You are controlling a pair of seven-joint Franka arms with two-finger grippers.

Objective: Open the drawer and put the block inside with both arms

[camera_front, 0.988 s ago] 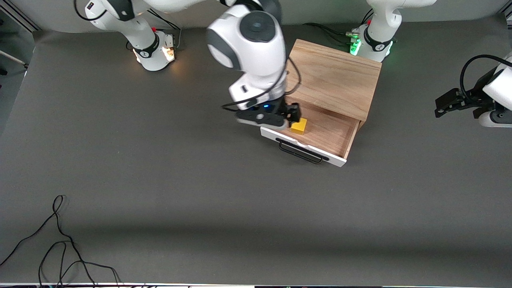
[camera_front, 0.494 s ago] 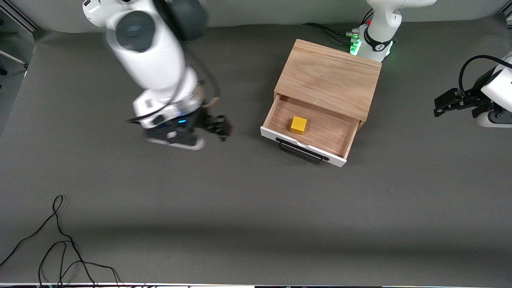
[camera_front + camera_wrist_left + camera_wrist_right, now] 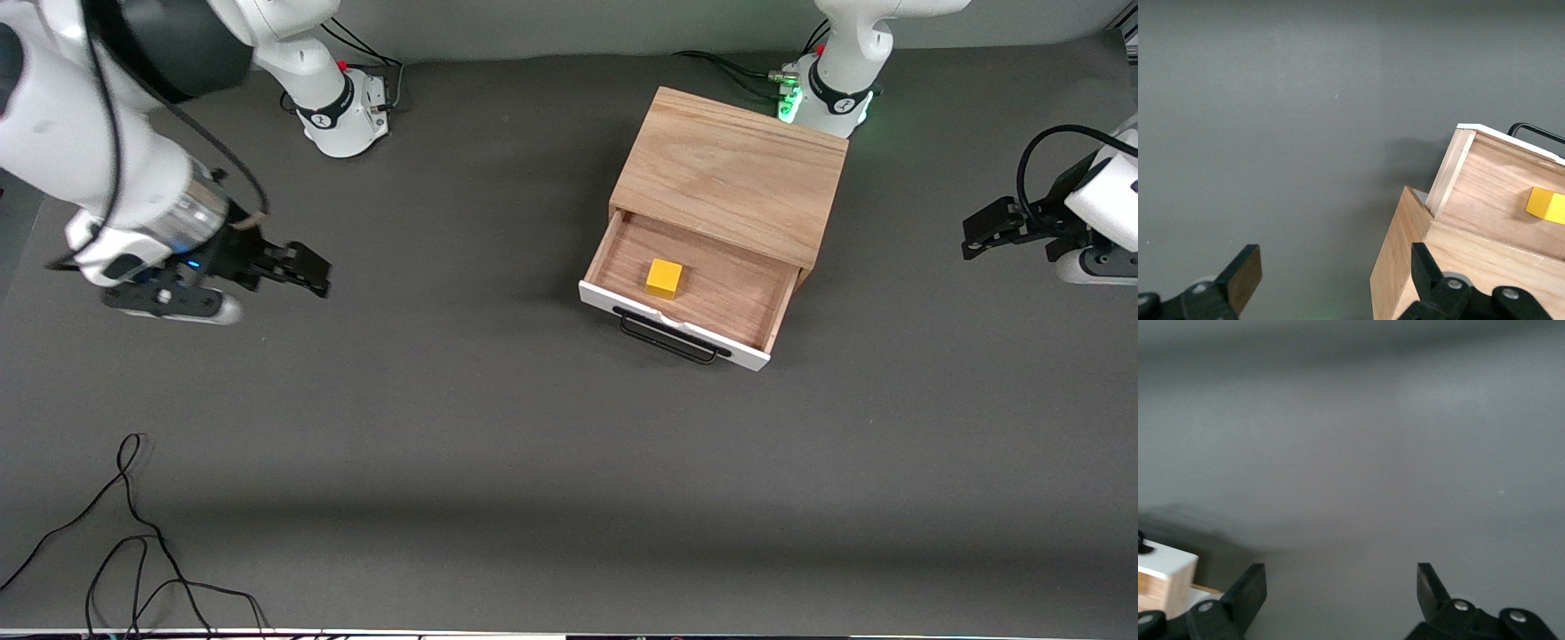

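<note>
The yellow block [image 3: 663, 277] lies inside the open drawer [image 3: 711, 298]; both the right gripper [image 3: 307, 271] and the left gripper [image 3: 978, 233] hang spread and empty, well apart from it. Placing looks done; probably nothing remains.

left arm [image 3: 1098, 209] cropped, floor cable [image 3: 116, 533] cropped

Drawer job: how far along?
Looks done. The drawer stands pulled out of the cabinet, and the block lies on its floor, free of both tools. Nothing is in hand: the right tool hangs open over bare table at the right arm's end, and the left tool waits open at the left arm's end. Nothing visible is left.
</note>
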